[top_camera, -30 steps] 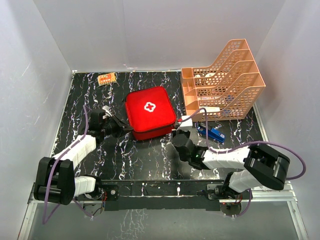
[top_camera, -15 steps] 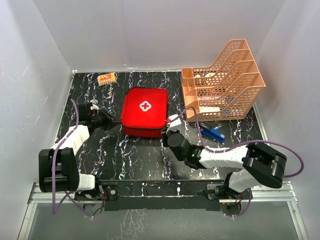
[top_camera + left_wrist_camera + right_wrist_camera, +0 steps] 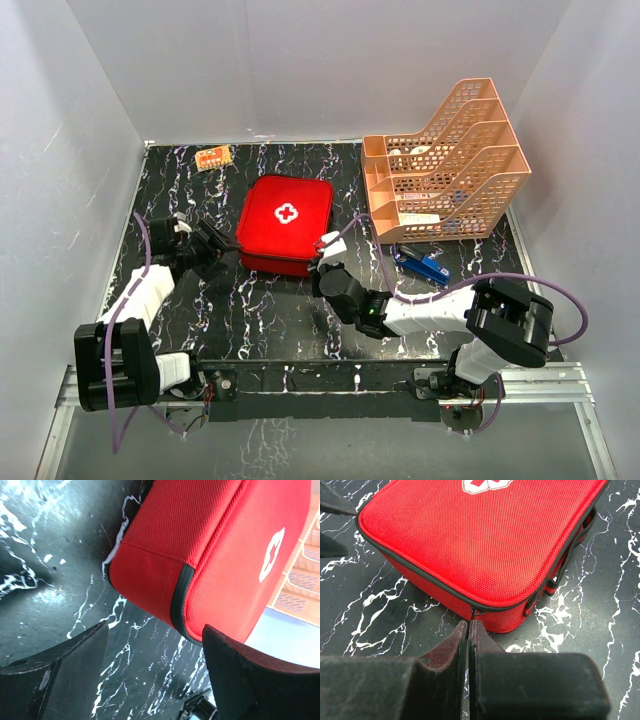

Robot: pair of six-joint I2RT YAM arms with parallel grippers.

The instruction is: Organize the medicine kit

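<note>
The only sign was a white cross on the kit lid; no lettering could be read.

Medicine kit: red woven cloth, coarse matt weave, black piping along seams. Table: black marbled top, smooth, faint sheen. Tiered tray: orange perforated plastic, seemingly matt from this distance.

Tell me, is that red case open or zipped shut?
Shut. On the medicine kit the lid lies flat, seam closed along every visible edge; no lining shows.
</note>
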